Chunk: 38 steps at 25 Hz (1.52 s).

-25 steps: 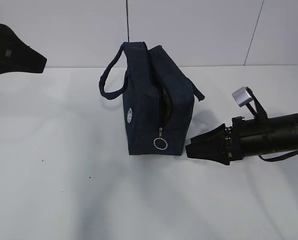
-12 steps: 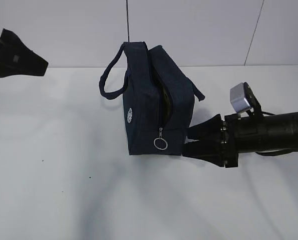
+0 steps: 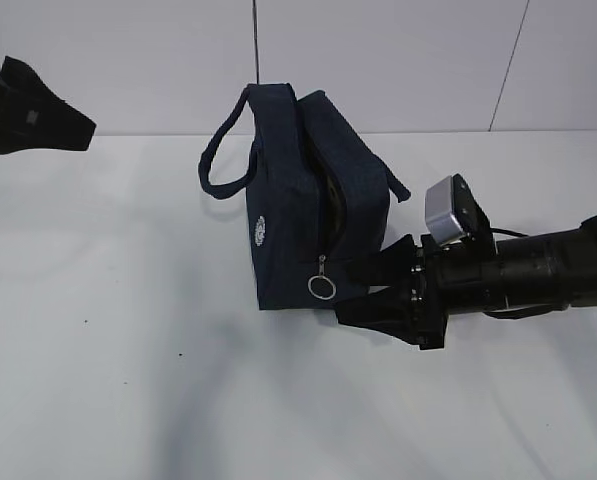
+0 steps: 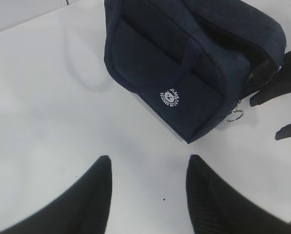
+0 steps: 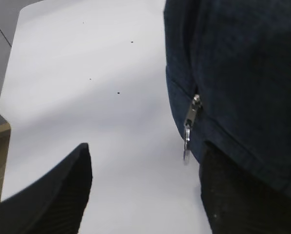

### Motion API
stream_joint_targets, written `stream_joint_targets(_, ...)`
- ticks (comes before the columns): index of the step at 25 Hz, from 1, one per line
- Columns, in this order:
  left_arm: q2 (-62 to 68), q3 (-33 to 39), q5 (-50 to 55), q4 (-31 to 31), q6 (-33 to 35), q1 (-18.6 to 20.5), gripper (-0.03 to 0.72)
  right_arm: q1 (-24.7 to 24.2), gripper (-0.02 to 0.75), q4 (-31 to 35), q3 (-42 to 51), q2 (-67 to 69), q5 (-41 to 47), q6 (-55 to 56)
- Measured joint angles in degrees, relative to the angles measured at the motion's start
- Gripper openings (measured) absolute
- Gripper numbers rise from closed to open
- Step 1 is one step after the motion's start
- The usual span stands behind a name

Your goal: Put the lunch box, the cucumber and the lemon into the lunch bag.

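Observation:
The dark navy lunch bag (image 3: 313, 205) stands upright mid-table, its zipper partly open, with the silver ring pull (image 3: 321, 287) hanging at its lower front. It also shows in the left wrist view (image 4: 184, 63) and the right wrist view (image 5: 238, 73). My right gripper (image 3: 363, 292) is open, low at the bag's front right corner, one finger against the fabric, the ring pull (image 5: 186, 141) just beyond the fingertips. My left gripper (image 3: 63, 125) is open and empty, raised at the far left. The lunch box, cucumber and lemon are out of view.
The white table (image 3: 128, 350) spreads around the bag. A pale wall (image 3: 398, 60) rises behind the table. One bag handle (image 3: 223, 150) loops out to the left, another hangs at the right side (image 3: 398, 188).
My right gripper has moved left and slightly down to the bag's front corner, near the ring pull. The left gripper and the bag have hardly moved.

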Motion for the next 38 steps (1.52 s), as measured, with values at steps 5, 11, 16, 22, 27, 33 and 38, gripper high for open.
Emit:
stream_joint_targets(5,0.0,0.0,0.0,0.0,0.0,0.0,0.34,0.0,0.517,1.0,-0.9,3.4,0.9,-0.6)
stream_joint_targets(11,0.0,0.0,0.0,0.0,0.0,0.0,0.34,0.0,0.517,2.1,-1.5,4.0,1.6,-0.8)
stream_joint_targets(16,0.0,0.0,0.0,0.0,0.0,0.0,0.34,0.0,0.517,3.4,-1.6,4.0,1.6,-1.3)
stream_joint_targets(22,0.0,0.0,0.0,0.0,0.0,0.0,0.34,1.5,0.517,4.2,-1.6,4.0,1.4,-2.6)
stream_joint_targets(27,0.0,0.0,0.0,0.0,0.0,0.0,0.34,3.3,0.518,4.4,-1.6,4.0,-1.7,-3.1)
stream_joint_targets(33,0.0,0.0,0.0,0.0,0.0,0.0,0.34,3.3,0.512,4.6,-1.6,4.9,-1.9,-3.2)
stream_joint_targets(38,0.0,0.0,0.0,0.0,0.0,0.0,0.34,3.3,0.498,4.6,-2.7,7.0,0.4,-3.2)
